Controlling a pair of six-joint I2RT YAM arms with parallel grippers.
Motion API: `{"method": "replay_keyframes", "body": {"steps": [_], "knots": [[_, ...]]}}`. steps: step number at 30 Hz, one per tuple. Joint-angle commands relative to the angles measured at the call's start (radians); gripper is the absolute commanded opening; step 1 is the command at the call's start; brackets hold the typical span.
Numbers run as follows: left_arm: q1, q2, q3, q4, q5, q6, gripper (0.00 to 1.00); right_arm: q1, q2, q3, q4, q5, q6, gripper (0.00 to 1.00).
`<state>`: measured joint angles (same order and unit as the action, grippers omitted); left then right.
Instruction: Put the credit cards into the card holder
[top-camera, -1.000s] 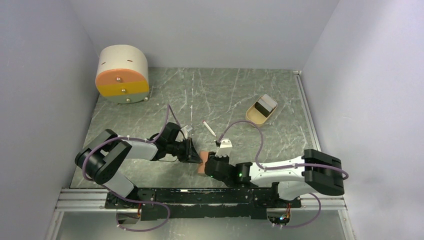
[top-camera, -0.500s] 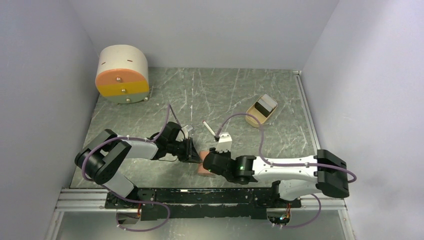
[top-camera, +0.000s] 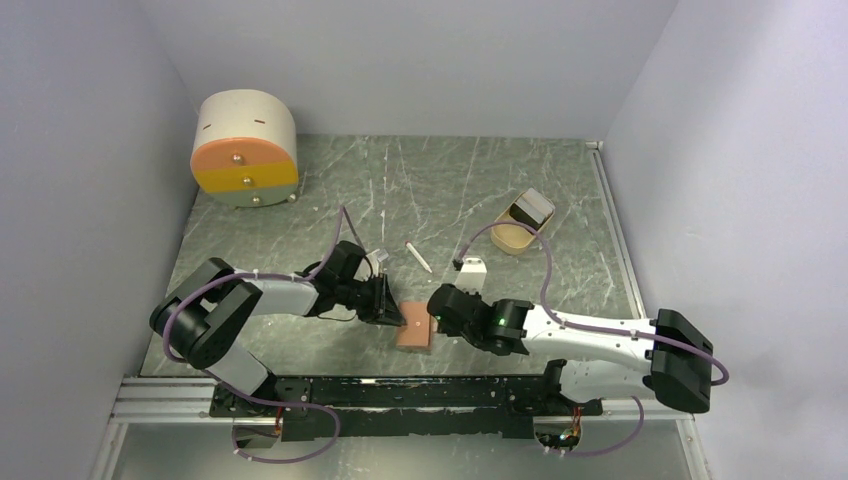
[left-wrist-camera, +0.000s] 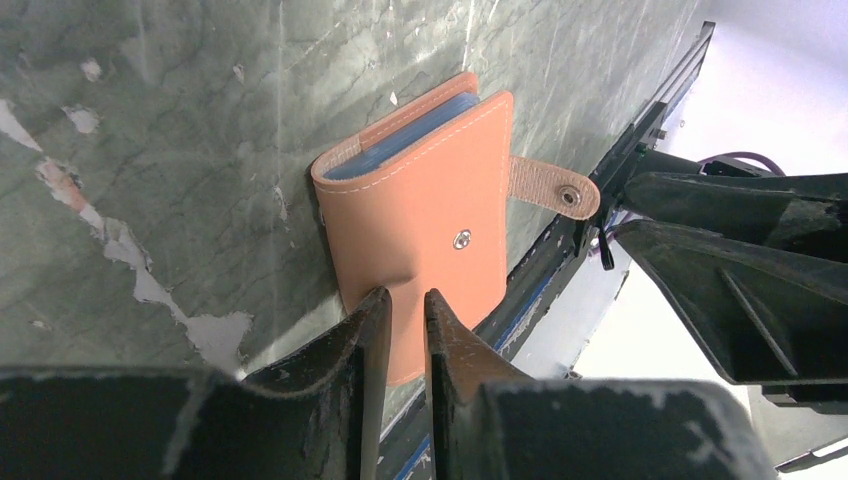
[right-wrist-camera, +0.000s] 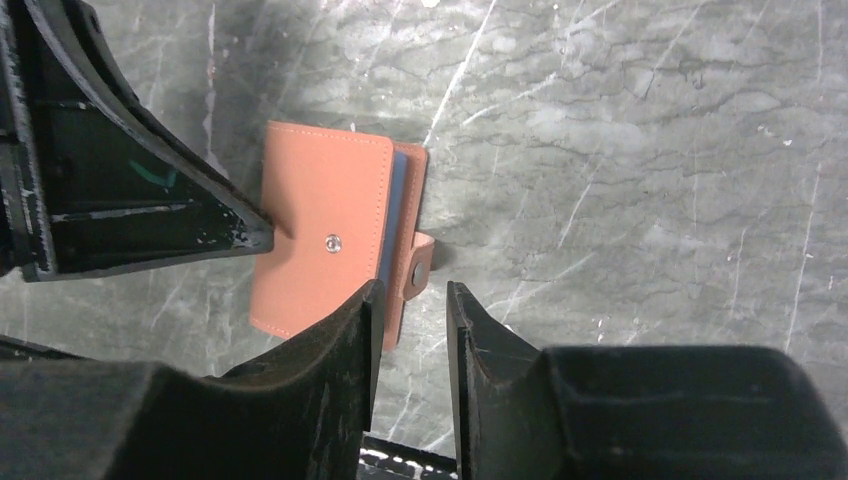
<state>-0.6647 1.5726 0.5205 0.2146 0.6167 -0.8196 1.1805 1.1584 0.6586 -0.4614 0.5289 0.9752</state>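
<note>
Green marble tabletop (top-camera: 450, 190): left gripper (left-wrist-camera: 405, 297) pinches unsnapped tan leather card holder (top-camera: 414, 327), right gripper (right-wrist-camera: 413, 290) hovers beside it, narrowly parted; black white-banded credit card (top-camera: 533, 208) well beyond, not inserted.

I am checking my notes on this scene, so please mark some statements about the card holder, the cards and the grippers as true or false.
1. The card holder lies on the table between the left gripper and the right gripper. True.
2. Its snap strap is fastened. False: it sticks out, unsnapped.
3. A black card sits in the tray. True.
4. The right gripper holds a card. False: its fingers hold nothing.
5. The white stick lies in the tray. False: it lies on the table.
</note>
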Motion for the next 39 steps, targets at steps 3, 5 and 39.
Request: {"method": "replay_keyframes", "body": {"steps": [3,5,39], "knots": [[-0.016,0.007,0.014,-0.037,-0.017,0.020,0.25,-0.016,0.006,-0.041,0.071,-0.053,-0.014,0.30],[-0.017,0.008,0.011,-0.033,-0.019,0.016,0.25,-0.016,0.013,-0.047,0.078,-0.053,-0.013,0.28],[-0.032,0.016,-0.017,0.028,-0.013,-0.010,0.24,-0.022,0.140,-0.009,0.224,-0.164,-0.143,0.00]]}}
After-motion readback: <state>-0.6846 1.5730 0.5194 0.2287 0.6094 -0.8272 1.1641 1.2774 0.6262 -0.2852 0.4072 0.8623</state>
